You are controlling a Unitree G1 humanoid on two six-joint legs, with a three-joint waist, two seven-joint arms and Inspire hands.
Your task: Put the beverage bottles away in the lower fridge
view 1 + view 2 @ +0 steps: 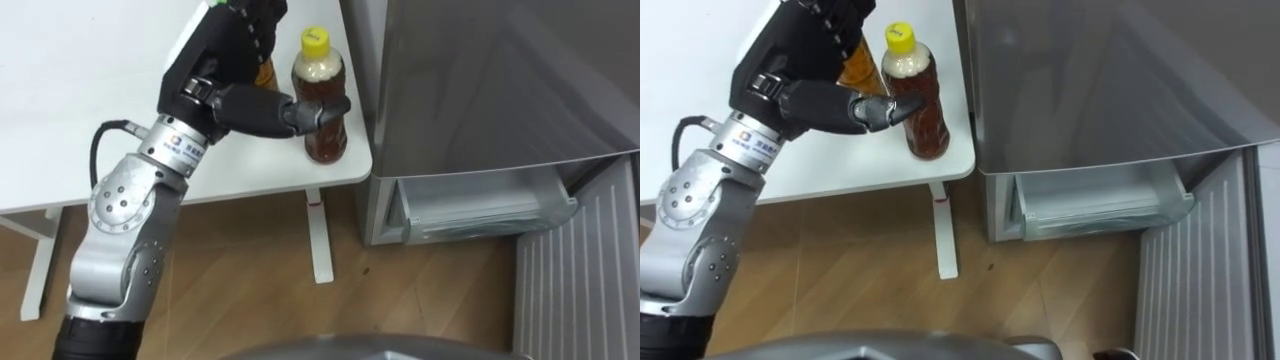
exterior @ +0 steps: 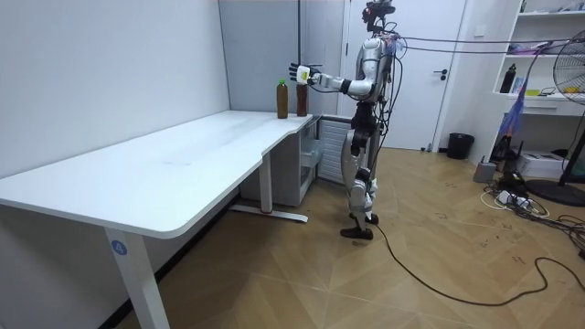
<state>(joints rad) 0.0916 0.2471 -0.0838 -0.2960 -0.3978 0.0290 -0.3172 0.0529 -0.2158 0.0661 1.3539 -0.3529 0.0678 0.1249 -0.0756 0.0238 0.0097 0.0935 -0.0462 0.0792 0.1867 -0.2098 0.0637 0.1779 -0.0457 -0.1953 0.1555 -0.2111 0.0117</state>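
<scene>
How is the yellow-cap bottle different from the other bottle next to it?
The yellow-cap bottle shows whole, cap and all; the other bottle is mostly hidden behind the left hand. The yellow-cap bottle stands nearer the fridge; the other bottle stands to its left. The thumb reaches across the yellow-cap bottle, not the other bottle. Both stand upright on the white table and hold brown drink.

The robot stands upright with its left arm stretched out at shoulder height toward the room view's left. In the eye views the arm comes in from 7 o'clock. Its silver forearm rises toward 1 o'clock and ends in a banded wrist. The black left robot hand (image 1: 225,60) sits near 12 o'clock with its fingers loosely spread and reaching upward. Its thumb (image 1: 290,112) is held out straight toward 3 o'clock.
</scene>
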